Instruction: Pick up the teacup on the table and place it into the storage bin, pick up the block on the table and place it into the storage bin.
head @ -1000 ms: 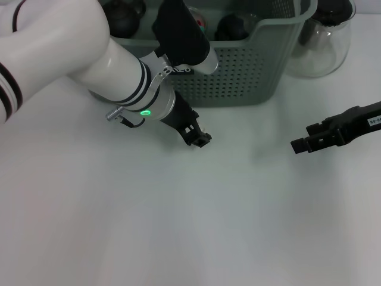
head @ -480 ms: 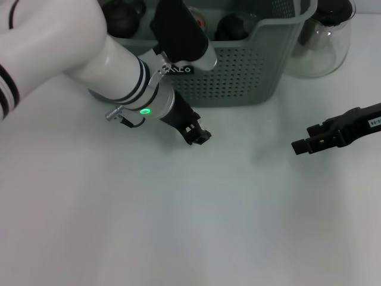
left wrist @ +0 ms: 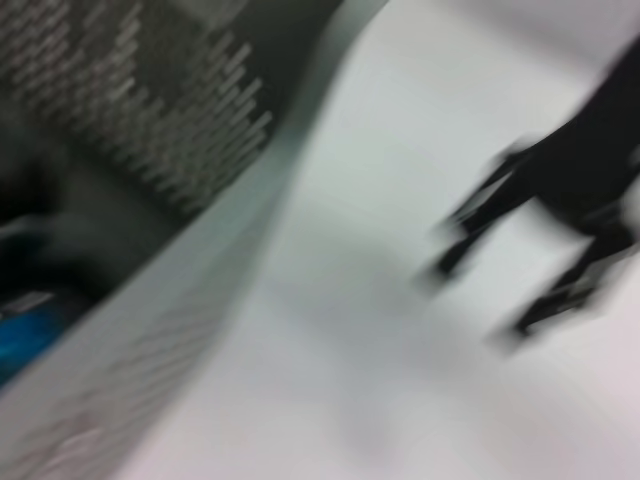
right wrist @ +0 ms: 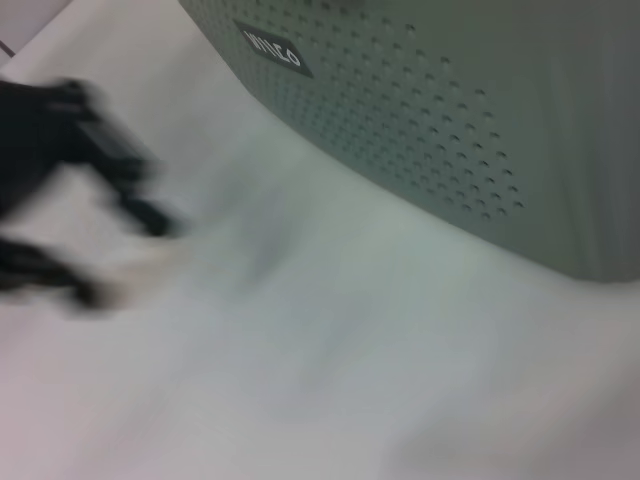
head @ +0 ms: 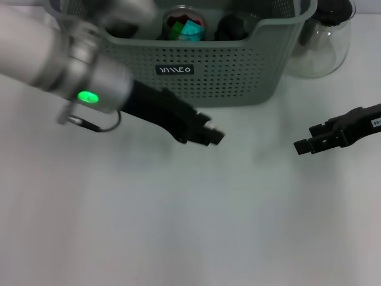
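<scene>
The storage bin (head: 250, 65), a grey-green plastic basket with perforated walls and a small black label, is positioned at the far side of the smooth white surface (head: 178, 226). A clear cup (head: 183, 24) holding red and teal pieces is seen inside the bin, between dark rounded items. The left claw (head: 211, 136) is located just in front of the bin, holding a small pale object; its opening cannot be told. The right claw (head: 302, 145) is suspended apart, empty and open. A glass carafe (head: 324, 44) is placed beside the bin.
</scene>
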